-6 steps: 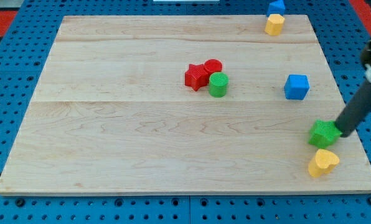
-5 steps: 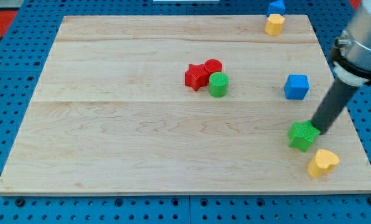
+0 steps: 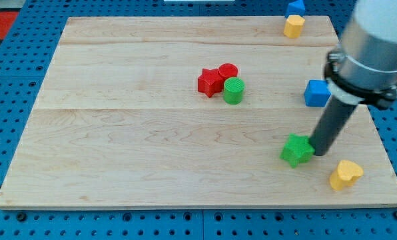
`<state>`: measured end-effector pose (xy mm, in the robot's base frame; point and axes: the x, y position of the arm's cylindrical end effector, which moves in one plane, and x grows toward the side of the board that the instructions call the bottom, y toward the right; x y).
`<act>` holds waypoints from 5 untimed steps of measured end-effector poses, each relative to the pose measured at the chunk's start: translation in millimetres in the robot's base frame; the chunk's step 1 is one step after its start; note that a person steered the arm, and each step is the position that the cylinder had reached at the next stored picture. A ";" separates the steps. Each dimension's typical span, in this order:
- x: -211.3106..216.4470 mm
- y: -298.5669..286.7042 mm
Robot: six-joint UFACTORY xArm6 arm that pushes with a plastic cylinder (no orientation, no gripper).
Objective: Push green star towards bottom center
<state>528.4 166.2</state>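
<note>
My tip [image 3: 317, 153] pressed against the right side of the green star [image 3: 296, 150], which sat on the bench [image 3: 152, 167] toward the view's lower right, left of a yellow heart [image 3: 346, 174] and below a blue cube [image 3: 316, 93]; no hand was fitted.

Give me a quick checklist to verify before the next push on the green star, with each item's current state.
1. My tip against the green star's right side: ok.
2. Star at bottom center: not ok, it sits right of center.
3. Push path leftward free of blocks: ok.
4. Yellow heart apart from star: ok.
5. Blue cube untouched by the rod: ok, the arm only overlaps it in the view.
</note>
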 end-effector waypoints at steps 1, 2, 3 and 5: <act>0.9 -43.9; 28.1 -56.9; 39.8 -66.4; 62.4 -129.6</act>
